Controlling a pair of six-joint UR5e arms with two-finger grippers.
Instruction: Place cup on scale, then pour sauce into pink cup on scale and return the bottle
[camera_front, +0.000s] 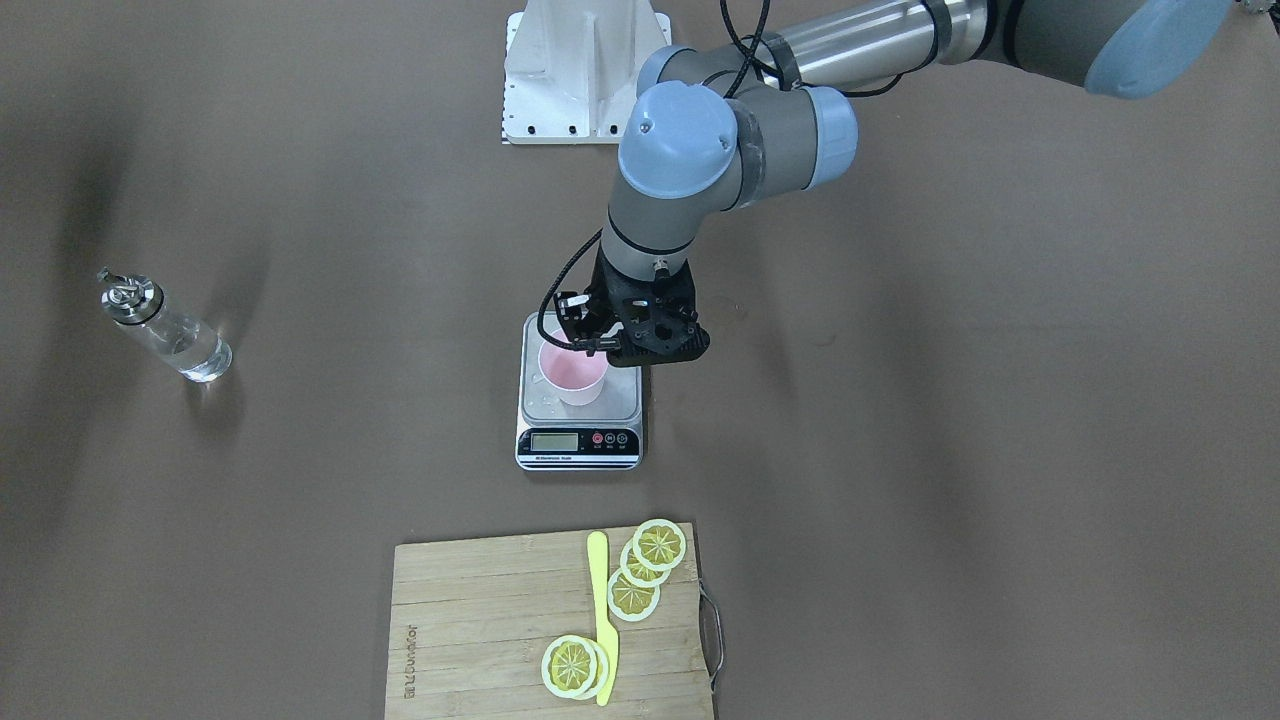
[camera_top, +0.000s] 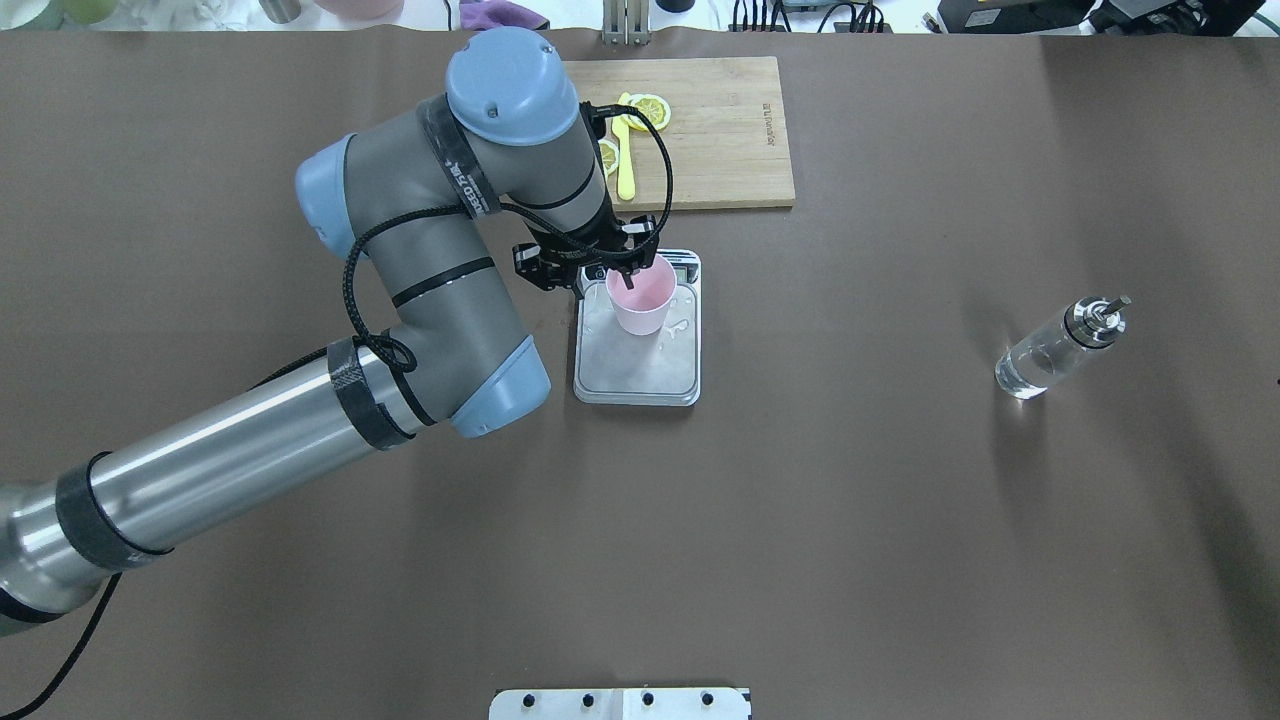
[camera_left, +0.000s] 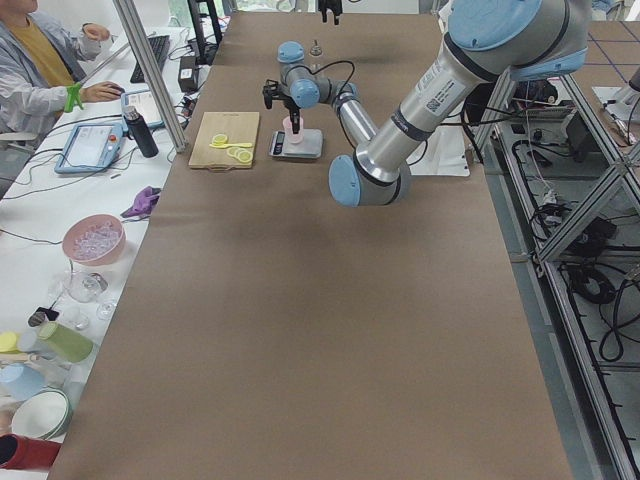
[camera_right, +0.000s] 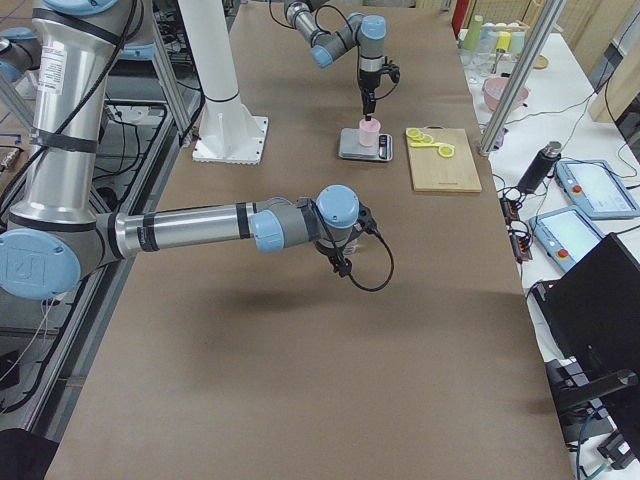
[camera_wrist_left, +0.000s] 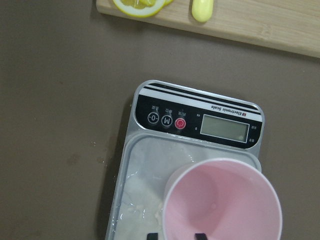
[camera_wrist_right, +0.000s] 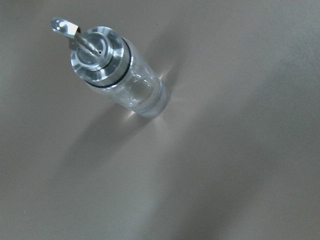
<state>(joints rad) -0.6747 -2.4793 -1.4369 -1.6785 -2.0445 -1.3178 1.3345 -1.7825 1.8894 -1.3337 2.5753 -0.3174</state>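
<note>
The pale pink cup (camera_front: 572, 372) stands upright on the steel platform of the scale (camera_front: 625, 395) at the table's middle. My left gripper (camera_front: 578, 340) reaches down onto the cup's rim on the robot's side. In the left wrist view its fingertips (camera_wrist_left: 152, 235) straddle the cup (camera_wrist_left: 222, 205) wall, one inside and one outside, with a gap, so it is open. The clear glass bottle (camera_top: 1060, 348) with clear sauce and a metal pourer stands far off on my right. The right wrist view looks down on the bottle (camera_wrist_right: 120, 75). My right gripper (camera_right: 345, 268) hangs above it; I cannot tell its state.
A wooden cutting board (camera_front: 480, 620) with lemon slices (camera_front: 659, 544) and a yellow knife (camera_front: 601, 610) lies beyond the scale on the operators' side. A white mount plate (camera_front: 580, 70) sits at the robot's base. Droplets lie on the scale's platform (camera_wrist_left: 145, 165).
</note>
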